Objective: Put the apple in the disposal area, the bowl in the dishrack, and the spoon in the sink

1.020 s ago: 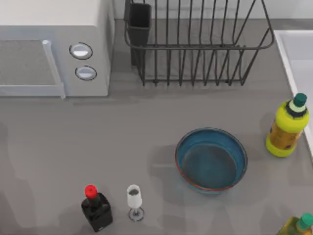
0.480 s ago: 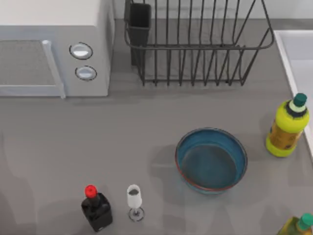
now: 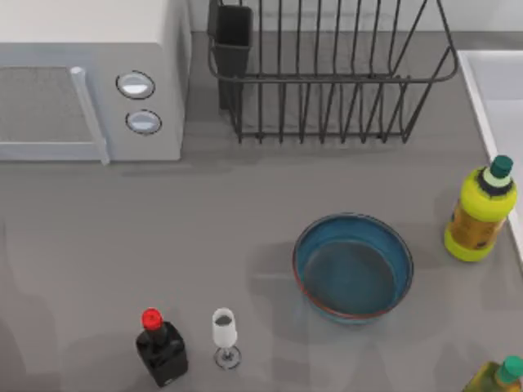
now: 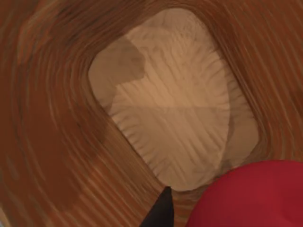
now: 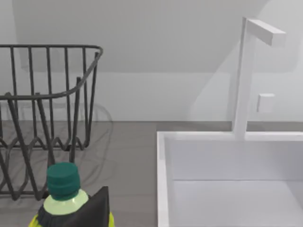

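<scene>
The apple (image 4: 251,196) sits close under our left wrist camera, above a wooden bin (image 4: 57,142) with a pale liner; one dark fingertip (image 4: 160,213) shows beside it, and we cannot tell whether the left gripper clamps it. We judge it firm, smooth, light: best held across its widest part. One bowl (image 3: 353,267) stands mid-table, rigid, to be taken by its rim. One dishrack (image 3: 327,73), one sink (image 5: 227,179), two yellow bottles (image 3: 480,211), one black bottle (image 3: 161,346), one glass (image 3: 224,336).

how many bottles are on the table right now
3: a black red-capped bottle at front left, a yellow bottle by the right edge, another yellow bottle cut off at the front-right corner.
</scene>
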